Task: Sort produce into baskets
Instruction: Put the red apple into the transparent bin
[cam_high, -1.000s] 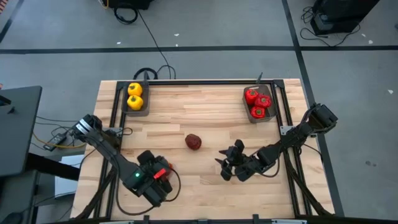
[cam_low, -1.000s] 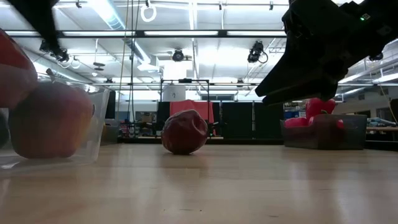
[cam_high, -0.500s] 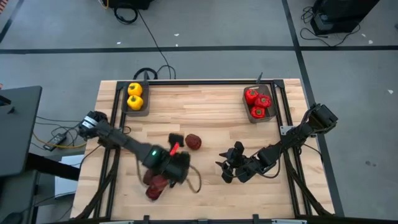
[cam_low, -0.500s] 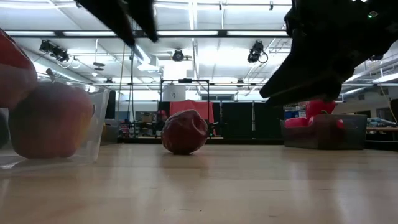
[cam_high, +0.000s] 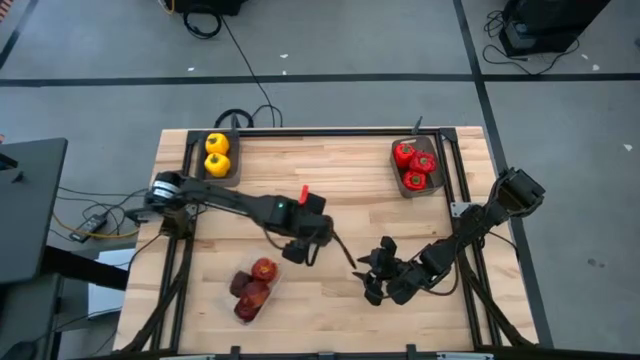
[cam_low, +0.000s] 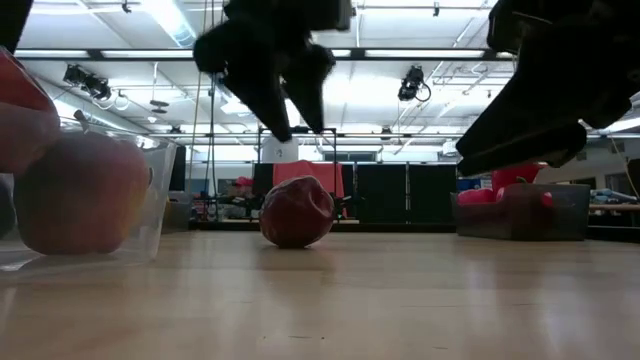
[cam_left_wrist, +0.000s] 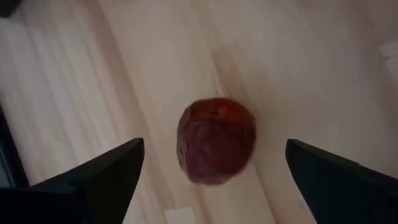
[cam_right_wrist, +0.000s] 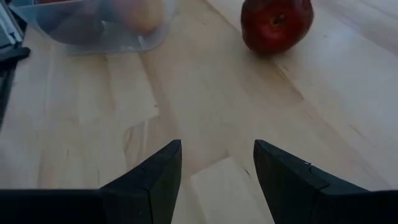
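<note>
The left claw (cam_left_wrist: 211, 180) hangs with its two dark fingers spread wide and nothing between them, poised right above the last loose piece of produce: a dark maroon, roundish fruit (cam_left_wrist: 216, 140) with a dimpled top, sitting alone on the pale wooden tabletop (cam_high: 340, 175). In the left wrist view the fruit lies squarely in the gap between the two fingers, so the line from claw to fruit runs straight down. That is the relation the coming move seems to turn on: a plain descent should bring the fingers to either side of it. The fruit is close to round and shows no clear long axis, so the angle of the wrist should matter little. In the low view the claw (cam_low: 285, 95) is clearly above the fruit (cam_low: 297, 211), not touching it.

Behind the left claw, toward the robot's own edge of the tabletop, stands the clear, see-through plastic tray (cam_high: 252, 290), already holding several dark red fruits, the likely home for this one. Farther out, at the far left corner, a dark grey shallow tray (cam_high: 219, 177) holds two yellow bell peppers (cam_high: 216, 154); at the far right corner another dark grey tray (cam_high: 438, 180) holds glossy red bell peppers (cam_high: 415, 165).

The right claw (cam_high: 378, 277) waits to the right of the fruit and nearer the robot, its fingers partly apart and empty. The left arm is plainly the nearer.
</note>
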